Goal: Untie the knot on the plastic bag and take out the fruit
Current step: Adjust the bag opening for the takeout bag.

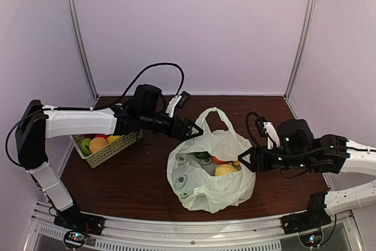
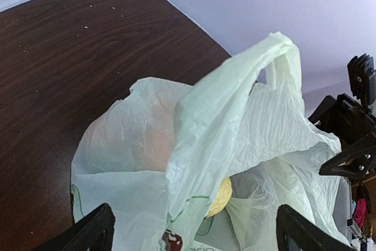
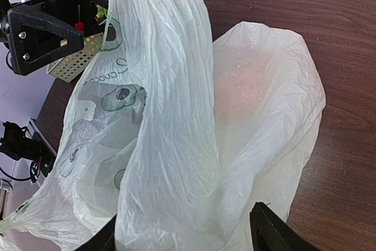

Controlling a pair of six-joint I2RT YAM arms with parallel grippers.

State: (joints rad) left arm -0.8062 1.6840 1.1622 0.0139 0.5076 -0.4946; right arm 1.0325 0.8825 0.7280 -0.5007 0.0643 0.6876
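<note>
A thin, crinkly, pale greenish-white plastic bag [image 1: 205, 189] with grey printed marks lies on the dark brown wooden table [image 1: 129, 183], around the middle and a little closer to the near edge. Its mouth is open toward the ceiling. One loop handle [image 2: 235, 86] of the same plastic stands upright on the far side of the bag.

The fruit is inside the bag: a round yellow piece [image 1: 225, 170], a small orange piece [image 1: 218, 160] just beside it, and something green [image 1: 202, 155]. In the right wrist view a peach-coloured shade [image 3: 241, 86] shows through the plastic.

The left gripper [image 1: 197, 129] hangs at the far-left side of the bag, close to the foot of the handle. Its jaws are spread wide and squeeze nothing; in its own view the handle strip runs between the black fingers [image 2: 94, 230]. The right gripper [image 1: 242, 160] is at the right side of the bag, also spread wide, with the bag wall between its fingers [image 3: 270, 227].

A pale green slotted plastic basket [image 1: 114, 150] holding more fruit stands at the left edge of the table.
</note>
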